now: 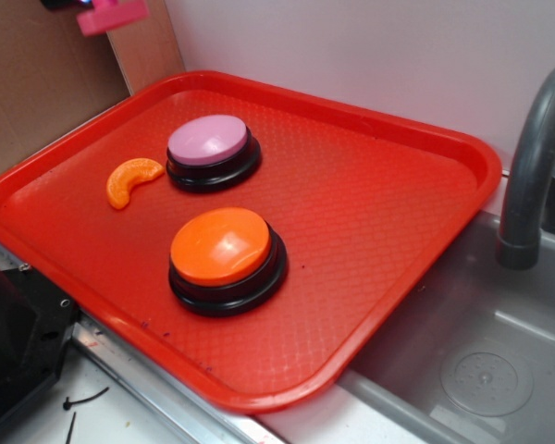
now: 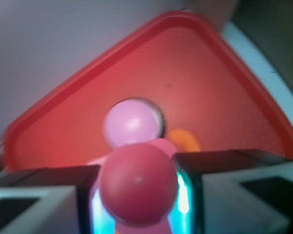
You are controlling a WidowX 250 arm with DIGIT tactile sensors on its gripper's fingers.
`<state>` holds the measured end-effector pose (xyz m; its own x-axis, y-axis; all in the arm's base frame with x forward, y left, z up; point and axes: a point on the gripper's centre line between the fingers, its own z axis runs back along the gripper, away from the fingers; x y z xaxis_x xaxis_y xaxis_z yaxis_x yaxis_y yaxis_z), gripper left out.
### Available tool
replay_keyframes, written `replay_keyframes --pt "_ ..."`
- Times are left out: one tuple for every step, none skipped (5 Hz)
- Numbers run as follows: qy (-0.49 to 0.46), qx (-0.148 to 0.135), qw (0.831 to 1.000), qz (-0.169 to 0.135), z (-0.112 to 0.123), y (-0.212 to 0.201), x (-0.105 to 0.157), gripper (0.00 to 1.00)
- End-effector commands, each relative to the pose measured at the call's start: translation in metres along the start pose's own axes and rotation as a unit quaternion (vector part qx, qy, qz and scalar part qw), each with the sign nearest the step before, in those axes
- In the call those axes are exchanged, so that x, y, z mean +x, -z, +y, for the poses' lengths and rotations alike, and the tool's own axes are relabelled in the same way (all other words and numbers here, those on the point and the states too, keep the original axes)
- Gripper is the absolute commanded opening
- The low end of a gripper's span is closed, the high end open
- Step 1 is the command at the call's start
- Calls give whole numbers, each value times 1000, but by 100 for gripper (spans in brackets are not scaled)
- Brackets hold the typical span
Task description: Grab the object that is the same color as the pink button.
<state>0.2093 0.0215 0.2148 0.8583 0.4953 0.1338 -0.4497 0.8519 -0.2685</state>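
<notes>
Pincer [image 2: 139, 195] clamped on hot-pink bolt [image 2: 138, 187], held high above red tray [image 1: 425, 166]. Pink button [image 1: 208, 141] and orange button [image 1: 222, 248] sit on tray; orange slice [image 1: 129, 179] beside pink button.

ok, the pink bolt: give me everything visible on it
The pink bolt is clamped between the pincer fingers, lifted well above the red tray. The wrist view, blurred, shows a rounded glossy pink end facing the camera, with a paler pink part behind it; threads can't be made out. It looks like plastic. In the exterior view only a hot-pink piece shows at the top edge, cropped. Nothing but the fingers touches it.
</notes>
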Motion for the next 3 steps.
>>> replay_keyframes --pt "42 1 999 -34 -4 -51 -13 0" --pt "36 46 998 -34 -2 -27 -10 0" --pt "36 46 998 -34 -2 -27 -10 100"
